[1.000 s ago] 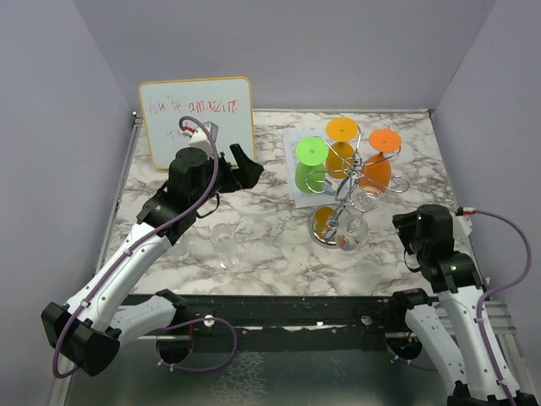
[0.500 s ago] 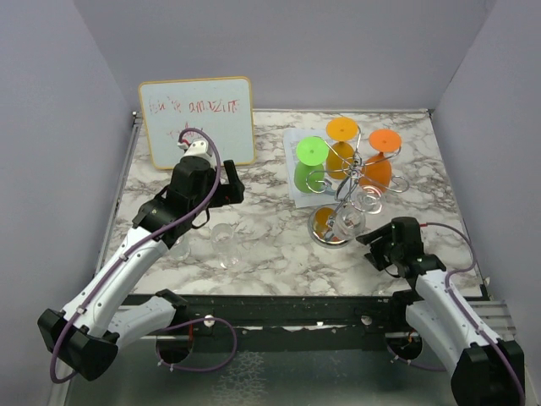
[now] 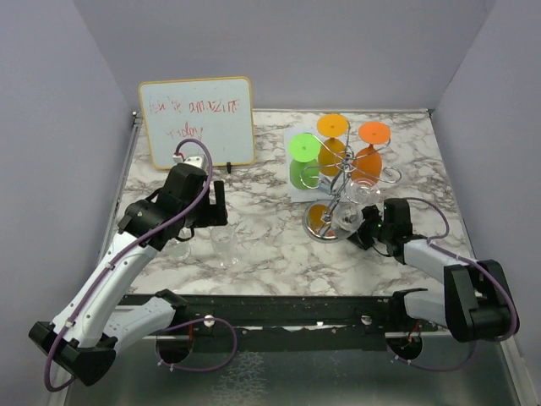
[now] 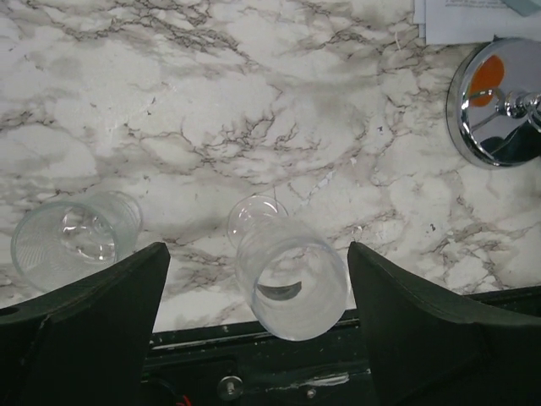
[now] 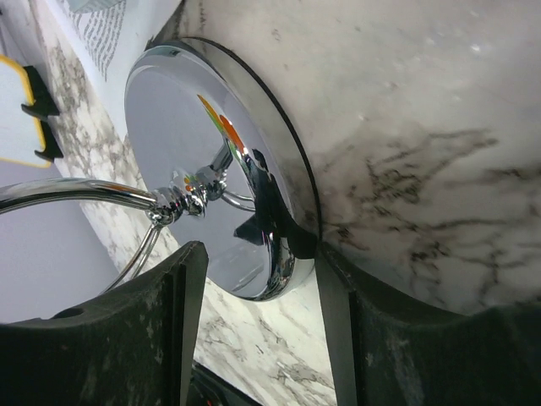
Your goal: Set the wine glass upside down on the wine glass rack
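Note:
A clear wine glass (image 3: 223,244) stands upright on the marble near the front edge. In the left wrist view its rim (image 4: 292,288) sits between my left gripper's fingers (image 4: 101,313). The left gripper (image 4: 258,251) is open, hovers over the glass (image 3: 216,203) and does not touch it. The wine glass rack (image 3: 341,182) is a chrome stand with a mirrored disc base (image 5: 211,152). My right gripper (image 5: 262,254) lies low at that base (image 3: 363,227), open, with the disc's rim between its fingers.
A second clear glass (image 3: 177,246) (image 4: 74,238) stands left of the first. Green (image 3: 302,147) and orange (image 3: 332,125) glasses hang upside down on the rack, over a paper sheet (image 3: 294,178). A whiteboard (image 3: 199,123) leans at the back left. The table's front rail (image 4: 254,372) is close below the glass.
My left gripper came forward from the whiteboard and down over the clear glass. My right arm swung in low to the rack's base, and the rack has shifted a little to the left.

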Controlling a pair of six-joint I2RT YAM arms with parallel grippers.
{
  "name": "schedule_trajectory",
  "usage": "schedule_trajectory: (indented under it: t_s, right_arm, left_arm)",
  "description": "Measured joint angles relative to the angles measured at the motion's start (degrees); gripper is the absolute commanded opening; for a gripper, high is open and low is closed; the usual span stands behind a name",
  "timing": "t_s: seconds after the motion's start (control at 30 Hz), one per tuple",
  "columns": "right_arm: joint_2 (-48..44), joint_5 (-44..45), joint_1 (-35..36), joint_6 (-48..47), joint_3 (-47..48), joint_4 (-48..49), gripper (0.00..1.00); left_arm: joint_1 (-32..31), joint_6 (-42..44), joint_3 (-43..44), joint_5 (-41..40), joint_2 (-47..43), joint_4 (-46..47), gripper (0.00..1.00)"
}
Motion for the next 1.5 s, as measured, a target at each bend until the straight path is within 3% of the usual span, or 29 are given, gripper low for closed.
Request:
schedule_trajectory:
  t_s: [0.1,0.3,0.8,0.97,1.13,1.23,1.3,1.5]
  right_arm:
    - [3.7,-1.7,0.0,-0.6,0.6,4.3,0.57]
    - [10.3,-4.2,0.5,-1.3,2.3,11.6,0.57]
    - [20.2,-4.5,4.5,-1.3,6.3,22.9,0.59]
    - [20.2,-4.4,4.7,-1.6,6.5,23.4,0.60]
    - [16.7,-1.7,5.1,-2.7,6.4,19.3,0.63]
    - [11.4,1.9,5.2,-3.3,5.7,13.1,0.63]
    - [7.1,4.7,5.2,-3.4,5.5,8.7,0.63]
    - [-8.9,13.9,5.2,-3.4,4.3,-4.1,0.63]
  left_arm:
    - [0.0,0.2,0.2,0.1,-0.5,-3.0,0.74]
    - [0.0,1.4,0.2,1.5,-0.4,-7.4,0.64]
    - [0.0,3.7,0.0,5.3,-0.3,-9.7,0.59]
    - [0.0,3.9,-1.9,5.6,0.5,-9.6,0.50]
    - [0.0,3.6,-3.1,5.6,3.2,-8.1,0.37]
    - [0.0,3.4,-3.5,5.5,4.9,-6.8,0.12]
    - [0.0,3.2,-4.1,5.2,6.3,-5.9,0.00]
    - [0.1,3.6,-4.2,3.7,7.3,-4.5,0.00]
